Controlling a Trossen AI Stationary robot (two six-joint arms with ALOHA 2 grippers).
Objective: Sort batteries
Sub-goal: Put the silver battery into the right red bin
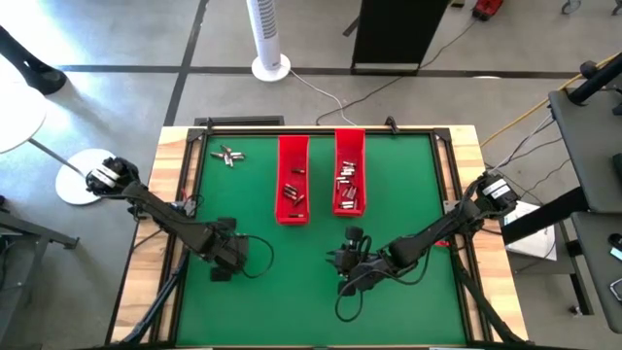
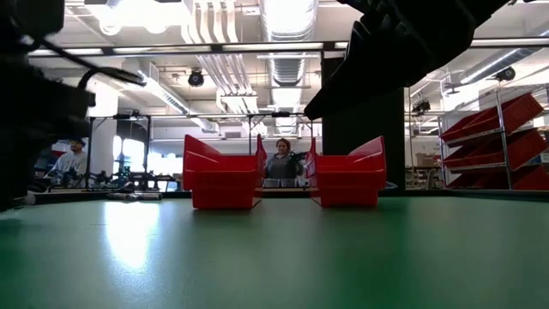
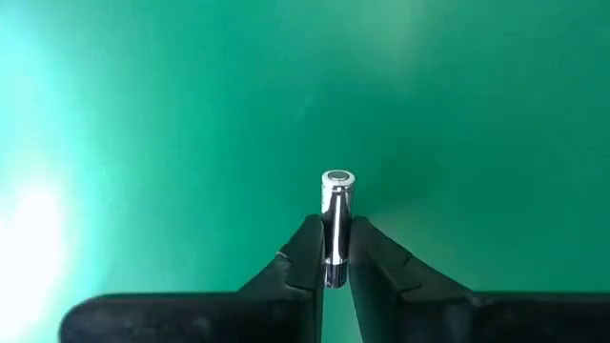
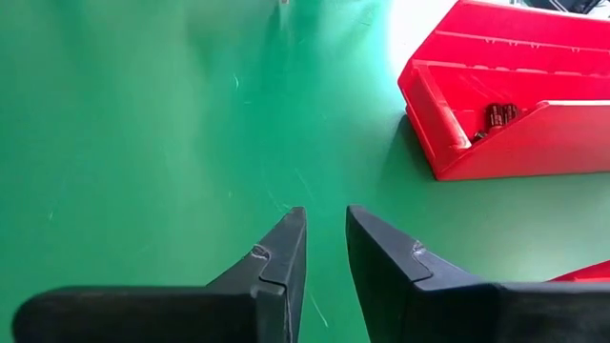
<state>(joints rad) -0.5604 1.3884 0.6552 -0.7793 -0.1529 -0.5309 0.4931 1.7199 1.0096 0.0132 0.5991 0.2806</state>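
Observation:
My left gripper (image 1: 222, 258) stands over the near left of the green mat, pointing down, and is shut on a silvery battery (image 3: 337, 214). My right gripper (image 1: 348, 255) waits near the mat's middle, its fingers (image 4: 326, 224) a narrow gap apart with nothing between them. Two long red trays (image 1: 293, 192) (image 1: 349, 185) lie side by side at the far middle, each with several batteries inside. A few loose batteries (image 1: 228, 155) lie on the mat at the far left. My left gripper pinches the silvery battery by its round side (image 3: 335, 250) between the two fingertips (image 3: 307, 250), coming from above and pointing down. One round end cap (image 3: 338, 177) sticks out past the fingertips. Whether the battery touches the mat I cannot tell.
Bare green mat (image 1: 282, 292) spreads around both grippers and toward the near edge. A wooden rim (image 1: 175, 156) frames the table. Darker batteries (image 4: 500, 114) show in the red tray (image 4: 534, 143) ahead of my right gripper. People stand in the room beyond the trays (image 2: 221, 176).

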